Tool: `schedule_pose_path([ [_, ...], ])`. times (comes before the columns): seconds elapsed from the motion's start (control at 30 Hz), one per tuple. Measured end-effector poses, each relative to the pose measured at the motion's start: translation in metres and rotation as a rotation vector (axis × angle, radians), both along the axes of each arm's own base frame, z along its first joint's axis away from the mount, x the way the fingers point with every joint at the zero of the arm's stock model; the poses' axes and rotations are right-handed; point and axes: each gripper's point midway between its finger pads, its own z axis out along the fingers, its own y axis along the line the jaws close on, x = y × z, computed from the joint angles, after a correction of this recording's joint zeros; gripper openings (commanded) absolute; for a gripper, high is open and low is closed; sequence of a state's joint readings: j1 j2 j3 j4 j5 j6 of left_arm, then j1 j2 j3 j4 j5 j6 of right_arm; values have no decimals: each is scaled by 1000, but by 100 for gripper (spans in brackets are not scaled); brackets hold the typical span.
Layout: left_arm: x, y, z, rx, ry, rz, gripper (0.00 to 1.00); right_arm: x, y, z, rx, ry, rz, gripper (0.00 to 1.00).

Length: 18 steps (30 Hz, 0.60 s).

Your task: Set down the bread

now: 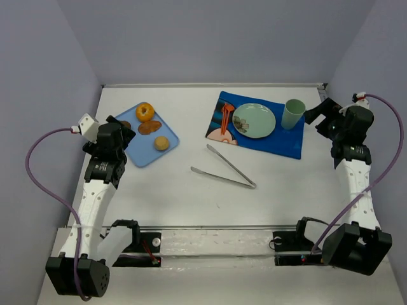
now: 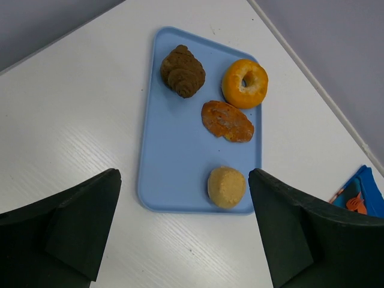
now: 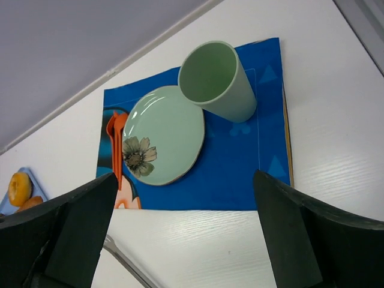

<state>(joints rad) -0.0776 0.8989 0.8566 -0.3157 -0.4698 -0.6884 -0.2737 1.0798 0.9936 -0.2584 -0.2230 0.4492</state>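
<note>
- The small round golden-tan bun of bread [image 1: 161, 143] [image 2: 226, 186] lies on a light blue rectangular plastic tray [image 1: 141, 151] [image 2: 174, 150], close to the tray's near right edge, with nothing gripping it.
- The tray rests on the left half of the white table [image 1: 191, 197].
- On the same tray a bright orange ring-shaped doughnut [image 1: 145, 112] [image 2: 245, 83] sits at the far end. A flat reddish-brown oval piece [image 1: 149, 127] [image 2: 227, 120] lies between it and the bread, apart from the bread.
- A dark brown ridged croissant-shaped pastry [image 2: 182, 71] lies left of the doughnut.
- The left gripper [image 2: 183, 198] hangs above the tray's near left side. Its two black fingers are spread wide and hold nothing. In the left wrist view the bread shows just inside the right finger.
- The right gripper [image 3: 185, 198] hangs over the far right of the table, its fingers likewise spread wide and empty.
- Below it a royal blue printed placemat [image 1: 280, 140] [image 3: 240, 174] carries a pale green round plate with a flower print [image 1: 254, 120] [image 3: 163, 135]. A pale green cup [image 1: 293, 114] [image 3: 216, 81] stands just right of the plate.
- An orange plastic utensil [image 1: 224, 117] [image 3: 116, 138] lies at the plate's left edge.
- Metal tongs [image 1: 224, 168] lie flat on the table between tray and placemat, nearer than both, their arms splayed in a V.
</note>
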Motion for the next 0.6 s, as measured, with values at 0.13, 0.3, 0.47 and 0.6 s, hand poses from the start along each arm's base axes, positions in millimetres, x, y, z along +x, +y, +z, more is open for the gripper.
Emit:
schedule_pose_path([
  [0.13,2,-1,1,1,-6,-5,99,3,6,10,23,-42,23,100],
  [0.3,4,-2,4,2,-18,-18,99,1,22,25,56,-111,99,100],
  [0.47,7,-5,6,1,-34,-33,99,-2,54,26,4,-126,245,100],
  [0.6,11,-7,-1,4,-18,-48,99,-18,152,14,-160,-83,510,100],
])
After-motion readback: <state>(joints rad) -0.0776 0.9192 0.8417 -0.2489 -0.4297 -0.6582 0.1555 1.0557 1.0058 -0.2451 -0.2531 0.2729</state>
